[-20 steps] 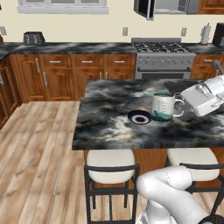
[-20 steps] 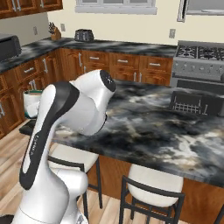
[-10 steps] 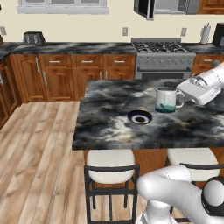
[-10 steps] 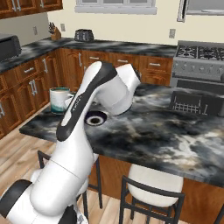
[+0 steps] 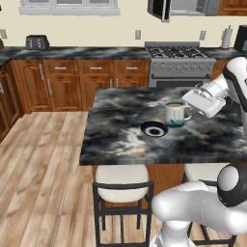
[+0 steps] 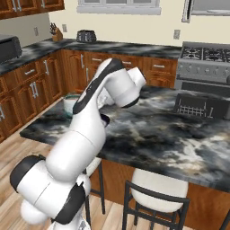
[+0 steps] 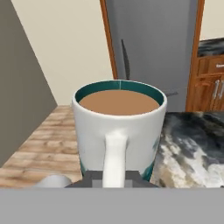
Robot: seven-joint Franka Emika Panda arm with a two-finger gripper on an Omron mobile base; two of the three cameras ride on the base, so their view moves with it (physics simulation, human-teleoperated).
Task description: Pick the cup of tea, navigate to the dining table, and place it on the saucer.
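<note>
Cup of tea [image 5: 176, 113] is in the air over the dining table [image 5: 120, 137], carried upright by its handle, with the brown tea level near the rim and nothing spilled. In the hand view the cup [image 7: 119, 129] sits straight ahead with its white handle running down into the pincer [image 7: 114, 177], whose tips are drawn together on that handle. From the left base view the pincer [image 5: 192, 110] comes in from the cup's right side, the hand roughly level.

Just beside the cup, lower and to its left in the left base view, lies the saucer [image 5: 154, 129], flat on the marbled table top and apart from the cup. The cup's base looks a little above the table and is not over the dish yet; how high it hangs I cannot tell exactly. In the right base view the cup [image 6: 70, 103] peeks out behind the arm near the table's left edge.

Picking and driving look finished, so the step in hand is the placing. The next move, as I judge it, calls for a short sideways carry to bring the cup's base over the saucer's paler centre, then a slow, level descent until it rests there, and only then parting the tips. Tilting the hand would risk slopping tea.

Two stools [image 5: 120, 190] stand tucked at the near edge.
</note>
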